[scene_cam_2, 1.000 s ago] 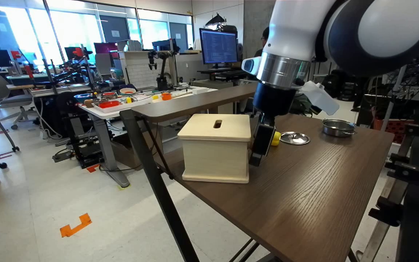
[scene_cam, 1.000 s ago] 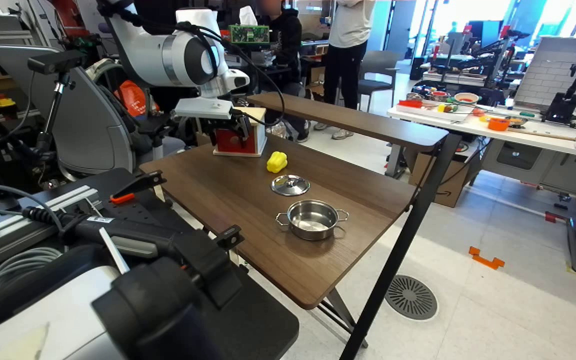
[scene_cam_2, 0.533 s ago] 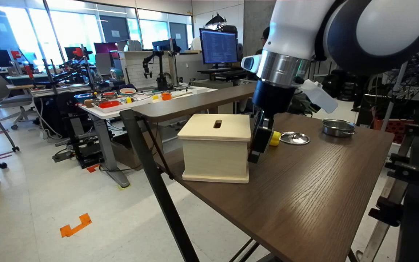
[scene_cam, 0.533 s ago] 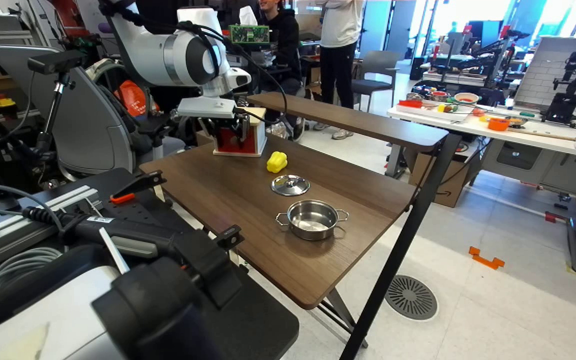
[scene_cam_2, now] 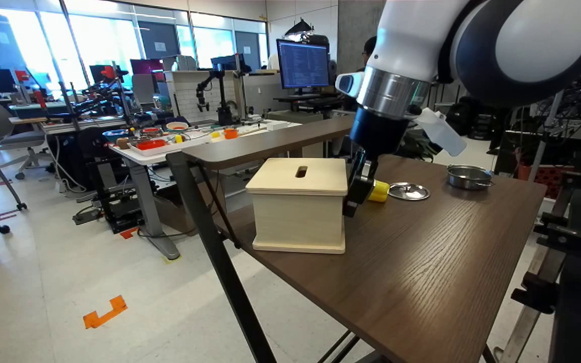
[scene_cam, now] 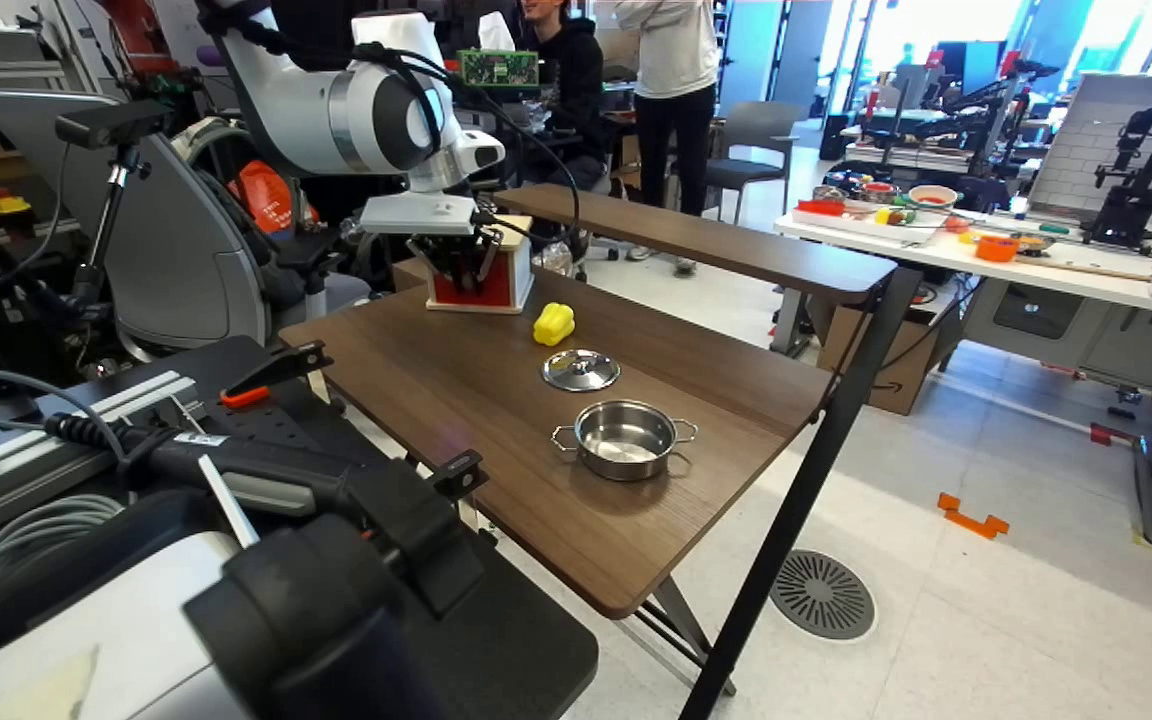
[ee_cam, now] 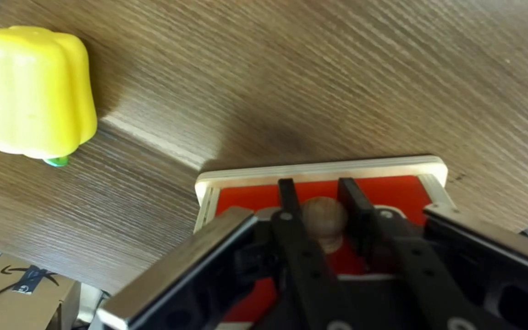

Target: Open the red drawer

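Note:
The red drawer (ee_cam: 394, 192) is the red front set inside a pale wooden box (scene_cam_2: 298, 222). It sits between the side walls, and a round wooden knob (ee_cam: 323, 217) stands out from its middle. My gripper (ee_cam: 317, 185) has one dark finger on each side of the knob, closed in against it. In an exterior view, the arm hangs down in front of the red drawer (scene_cam: 502, 288), covering part of it. From the box's side, the gripper (scene_cam_2: 349, 209) shows close by the front, where the red face is hidden.
A yellow toy pepper (ee_cam: 35, 91) lies on the brown table (scene_cam: 456, 370) near the box. Beyond it are a steel lid (scene_cam: 581, 370) and a steel pot (scene_cam: 626, 455). A raised shelf (scene_cam: 696, 235) runs along one table edge.
My gripper's fingers have drawn together around the knob. The gripper has also come a little nearer the box, which has not moved.

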`<state>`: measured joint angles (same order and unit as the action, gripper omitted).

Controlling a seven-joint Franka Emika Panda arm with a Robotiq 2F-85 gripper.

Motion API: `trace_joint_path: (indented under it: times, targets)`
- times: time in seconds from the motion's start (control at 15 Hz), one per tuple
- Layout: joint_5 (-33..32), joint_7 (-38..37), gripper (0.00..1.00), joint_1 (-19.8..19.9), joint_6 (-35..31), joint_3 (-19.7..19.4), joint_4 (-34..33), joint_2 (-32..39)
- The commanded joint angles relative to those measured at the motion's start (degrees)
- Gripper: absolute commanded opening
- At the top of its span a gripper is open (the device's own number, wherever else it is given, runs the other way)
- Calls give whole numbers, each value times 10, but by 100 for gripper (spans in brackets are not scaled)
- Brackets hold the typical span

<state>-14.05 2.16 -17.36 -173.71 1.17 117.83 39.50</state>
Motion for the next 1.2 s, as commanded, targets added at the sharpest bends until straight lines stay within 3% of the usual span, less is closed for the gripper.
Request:
trace_joint_path:
  times: [0.0,1.13]
  targets:
    - [-2,-3,7,-16,-29,-21,31,-26]
    - [-2,5,7,-4,-34,-33,167,-104]
